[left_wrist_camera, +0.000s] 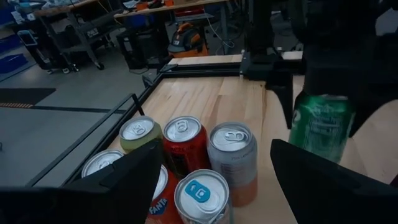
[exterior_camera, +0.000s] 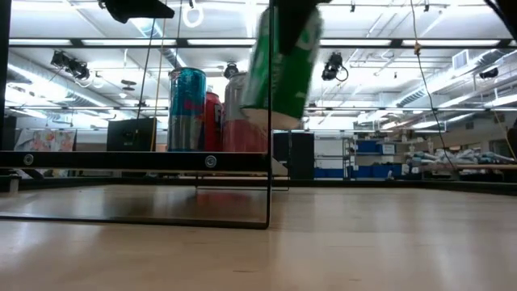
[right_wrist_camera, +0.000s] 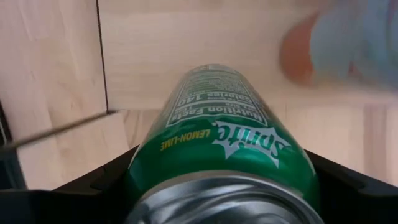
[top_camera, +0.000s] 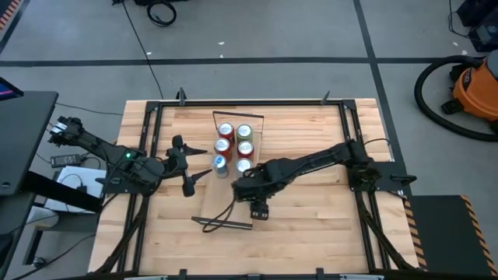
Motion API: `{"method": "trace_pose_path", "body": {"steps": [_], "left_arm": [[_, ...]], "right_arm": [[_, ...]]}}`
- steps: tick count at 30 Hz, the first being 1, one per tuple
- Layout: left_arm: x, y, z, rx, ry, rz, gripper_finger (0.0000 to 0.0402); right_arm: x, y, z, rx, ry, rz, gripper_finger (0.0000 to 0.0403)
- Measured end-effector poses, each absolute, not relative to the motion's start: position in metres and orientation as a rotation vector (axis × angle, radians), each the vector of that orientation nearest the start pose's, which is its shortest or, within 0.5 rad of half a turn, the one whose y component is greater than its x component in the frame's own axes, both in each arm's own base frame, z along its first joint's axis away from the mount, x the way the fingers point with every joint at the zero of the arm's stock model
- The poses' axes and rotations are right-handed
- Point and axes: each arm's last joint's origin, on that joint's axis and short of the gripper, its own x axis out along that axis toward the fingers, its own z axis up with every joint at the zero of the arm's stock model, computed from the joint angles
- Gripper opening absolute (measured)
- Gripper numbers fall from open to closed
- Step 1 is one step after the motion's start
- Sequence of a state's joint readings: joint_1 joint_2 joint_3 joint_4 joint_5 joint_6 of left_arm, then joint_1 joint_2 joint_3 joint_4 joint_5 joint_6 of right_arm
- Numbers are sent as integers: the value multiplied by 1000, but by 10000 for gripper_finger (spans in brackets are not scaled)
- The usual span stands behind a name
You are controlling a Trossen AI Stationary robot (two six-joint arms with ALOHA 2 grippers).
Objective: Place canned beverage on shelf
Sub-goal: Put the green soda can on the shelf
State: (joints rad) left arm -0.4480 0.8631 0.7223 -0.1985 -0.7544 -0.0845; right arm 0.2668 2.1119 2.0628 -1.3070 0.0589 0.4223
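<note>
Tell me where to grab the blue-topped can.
Probably by its upright side wall, near the top, coming from the left gripper's side. The blue-topped can stands at the cluster's corner, with other cans close behind and beside it.

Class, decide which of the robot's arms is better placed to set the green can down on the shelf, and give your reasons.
Right. The right gripper already holds the green can in the air, just beside the cans standing on the shelf. The left gripper is open, holding nothing.
</note>
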Motion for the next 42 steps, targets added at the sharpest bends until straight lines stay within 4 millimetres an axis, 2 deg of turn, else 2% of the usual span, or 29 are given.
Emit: {"method": "trace_pose_path", "body": {"steps": [7, 13, 20, 30, 42], "left_arm": [[171, -65, 297, 105, 286, 293, 309], [169, -71, 297, 95, 282, 263, 309], [168, -74, 297, 66, 280, 248, 309], [166, -78, 296, 57, 281, 227, 309], [166, -78, 296, 68, 284, 227, 309]], "right_arm": [[434, 101, 273, 66, 1352, -70, 327], [446, 100, 264, 15, 1360, -32, 327], [448, 100, 260, -28, 1366, 3, 331], [451, 94, 261, -30, 1347, 5, 364], [450, 93, 264, -60, 1331, -34, 368]]}}
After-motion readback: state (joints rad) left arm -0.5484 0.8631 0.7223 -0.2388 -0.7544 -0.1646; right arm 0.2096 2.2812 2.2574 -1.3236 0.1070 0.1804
